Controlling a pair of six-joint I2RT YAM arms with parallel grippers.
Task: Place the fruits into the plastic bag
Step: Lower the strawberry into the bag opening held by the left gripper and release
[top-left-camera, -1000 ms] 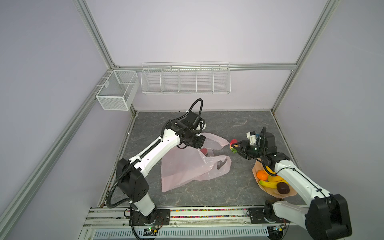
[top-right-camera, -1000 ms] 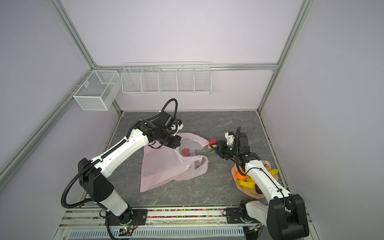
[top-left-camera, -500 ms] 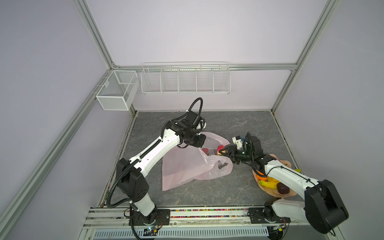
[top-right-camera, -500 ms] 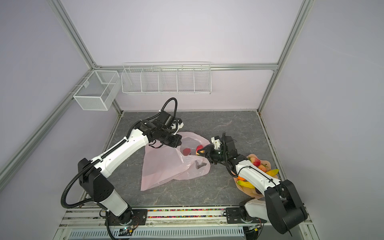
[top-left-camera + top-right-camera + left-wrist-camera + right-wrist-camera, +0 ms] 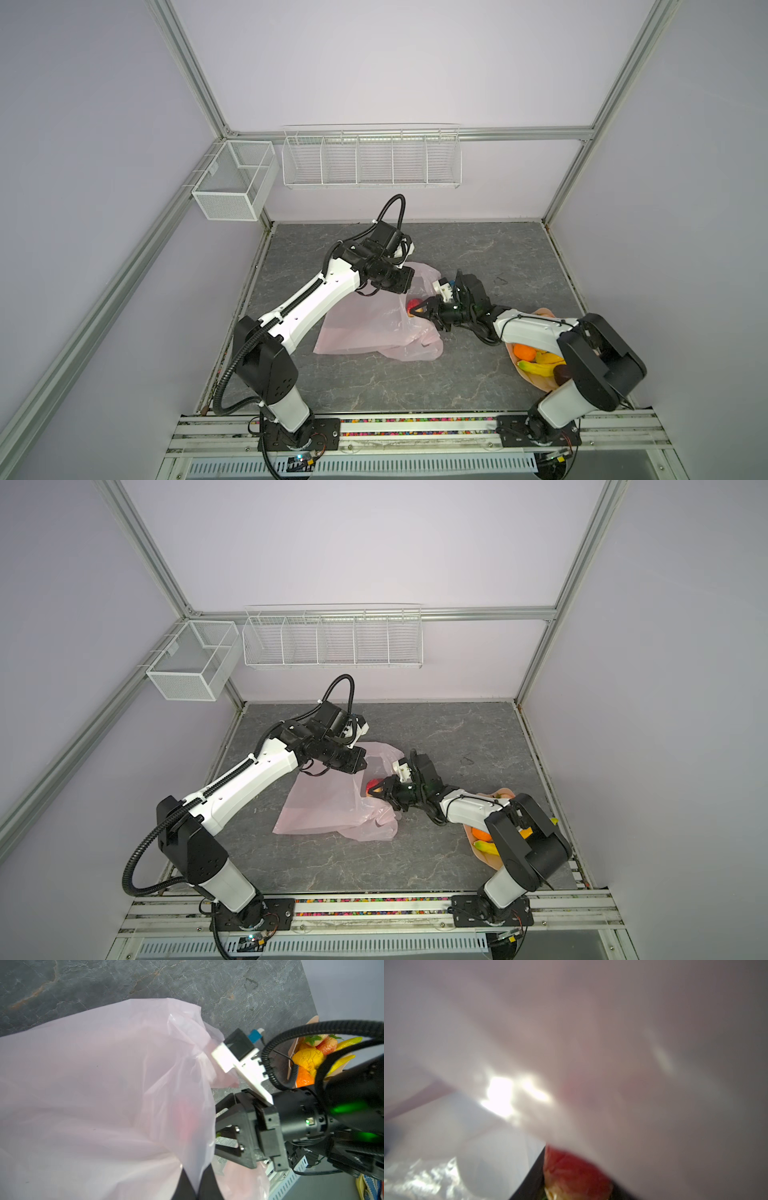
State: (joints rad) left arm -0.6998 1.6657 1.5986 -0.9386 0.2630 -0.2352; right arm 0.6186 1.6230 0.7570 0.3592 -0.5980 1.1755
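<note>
Where plastic bag point(image 5: 591, 1043) drapes, red-yellow fruit point(image 5: 571, 1172) half-hidden.

In both top views the left arm point(image 5: 307, 303) stretches from its base at seven o'clock toward one o'clock. Its wrist is bent down and the left gripper point(image 5: 405, 287) is pinched shut on the plastic bag point(image 5: 365, 328). The right arm point(image 5: 530, 332) lies low, reaching toward ten o'clock; the right gripper point(image 5: 418, 311) clasps a red-yellow fruit point(image 5: 412, 306).
</note>
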